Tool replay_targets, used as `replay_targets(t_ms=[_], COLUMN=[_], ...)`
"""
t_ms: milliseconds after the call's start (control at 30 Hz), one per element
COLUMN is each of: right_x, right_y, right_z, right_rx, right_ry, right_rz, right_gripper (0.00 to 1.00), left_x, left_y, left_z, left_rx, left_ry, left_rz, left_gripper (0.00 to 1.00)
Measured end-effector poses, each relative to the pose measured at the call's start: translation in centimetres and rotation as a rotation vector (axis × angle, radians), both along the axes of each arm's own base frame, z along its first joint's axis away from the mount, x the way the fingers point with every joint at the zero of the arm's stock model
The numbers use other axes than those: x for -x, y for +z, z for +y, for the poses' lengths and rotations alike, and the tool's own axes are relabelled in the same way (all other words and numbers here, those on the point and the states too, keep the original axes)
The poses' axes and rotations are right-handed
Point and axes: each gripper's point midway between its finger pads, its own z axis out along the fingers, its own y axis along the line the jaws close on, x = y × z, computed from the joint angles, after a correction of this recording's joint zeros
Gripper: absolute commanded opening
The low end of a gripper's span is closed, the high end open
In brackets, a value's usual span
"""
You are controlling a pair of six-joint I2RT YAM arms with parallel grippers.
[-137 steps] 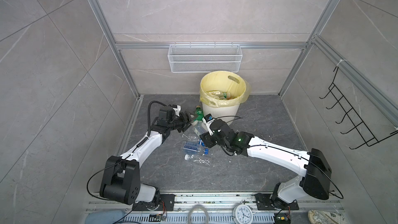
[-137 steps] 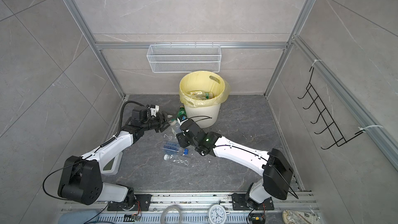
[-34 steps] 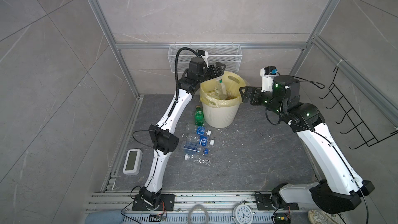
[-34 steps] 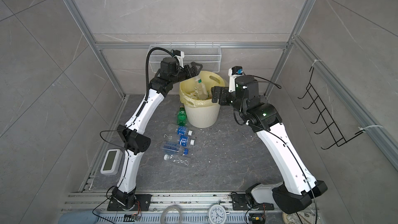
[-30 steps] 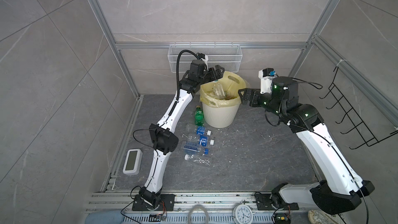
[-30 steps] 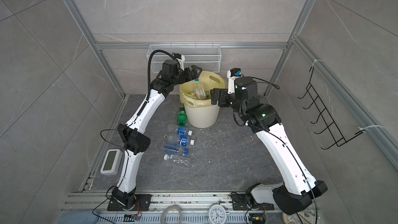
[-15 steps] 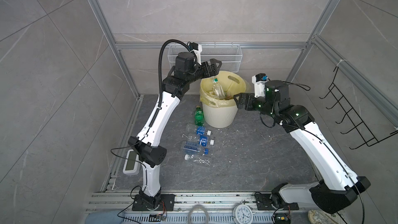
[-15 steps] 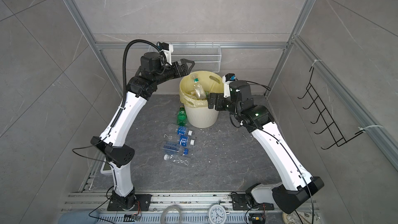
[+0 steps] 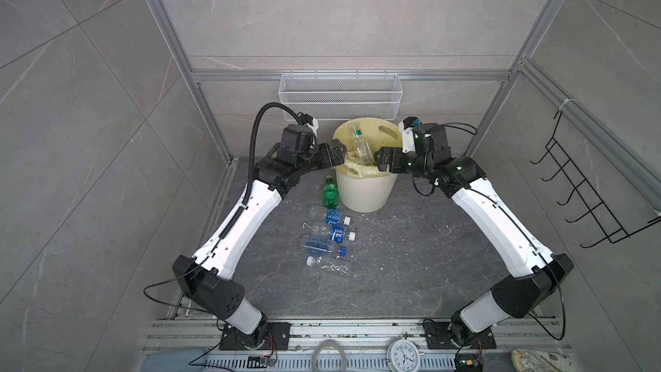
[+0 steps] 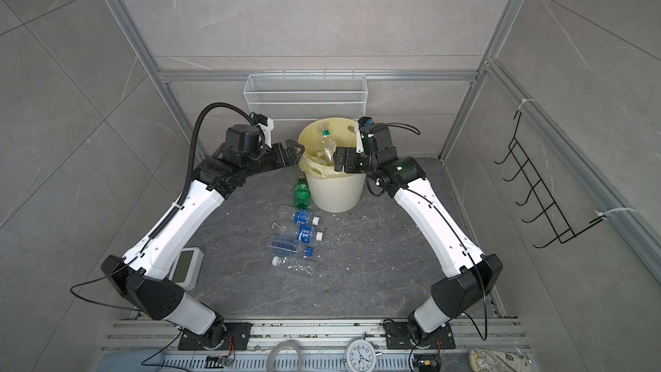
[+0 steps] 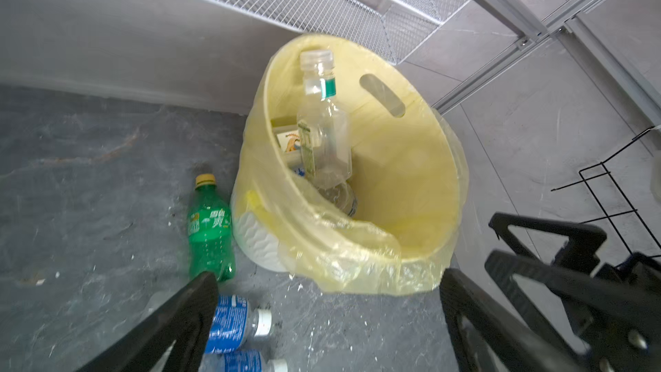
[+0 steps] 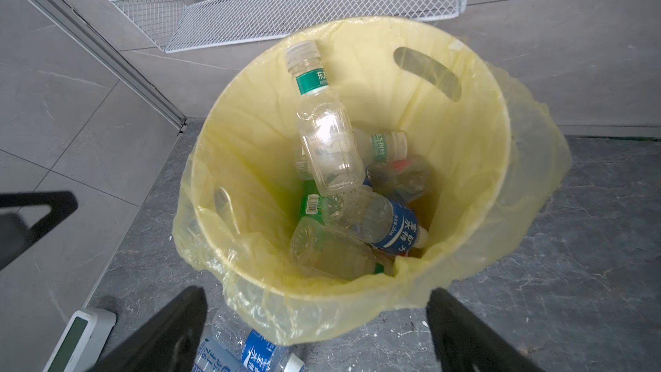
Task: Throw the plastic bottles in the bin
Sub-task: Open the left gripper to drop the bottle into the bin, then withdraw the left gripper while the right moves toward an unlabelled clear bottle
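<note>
Both arms are raised toward the bin [image 9: 365,193], one on each side of its rim.

Left gripper [image 10: 295,154]: jaws are spread wide and nothing is held between them. It is positioned just beside the bin's left rim, above the floor.

Right gripper [image 10: 337,162]: jaws are likewise spread wide and empty. It is positioned at the right rim, over the folded edge of the yellow bag [image 12: 322,302].

Bin: it stands on the dark floor at the back wall, below the wire mesh basket [image 9: 339,96]. Several bottles are seen inside. A clear bottle with a green label [image 12: 323,130] leans cap-up against the far inner wall, resting on the others. A blue-labelled bottle [image 12: 391,227] lies lower in the pile.

Floor: a green bottle [image 9: 330,193] with a yellow cap is found just beside the bin's left side. Whether it touches the bin cannot be told. In front of the bin, four clear bottles lie close together on their sides: three with blue labels [image 9: 332,233] and one unlabelled [image 9: 327,264] nearest the arm bases.

A small white device with a screen [image 10: 184,268] is seen on the floor near the left arm.
</note>
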Motion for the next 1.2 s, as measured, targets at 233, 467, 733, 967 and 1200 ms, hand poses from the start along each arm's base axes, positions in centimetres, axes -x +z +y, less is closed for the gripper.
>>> replay_targets(t_ms=[233,467,733,967,1200], right_x=[1.0,5.0,10.0,13.8,17.4], right_y=[-2.1,-5.0,-6.4,-10.5,-17.6], right_z=[-0.1,1.2,4.0,6.2,9.4], right_rx=[0.009,0.098,0.193,0.281,0.384], right_ry=[0.007,0.032,0.100,0.199,0.344], right_rz=[0.023,0.047,0.020,0.060,0.135], right_gripper=[1.00,1.00,1.00,0.99,1.00], left_x=[3.0,3.9,4.8,6.5,8.2], left_y=[-3.2,-10.0,-13.3,-16.2,-19.5], left_z=[3.7,6.5,6.9,7.9,9.4], left_rx=[0.027,0.060,0.122,0.221,0.263], left_ry=[0.061,0.102,0.089,0.104,0.139], left_rz=[0.078,0.277,0.400,0.451,0.506], left_gripper=[1.00,1.00,1.00,1.00,1.00])
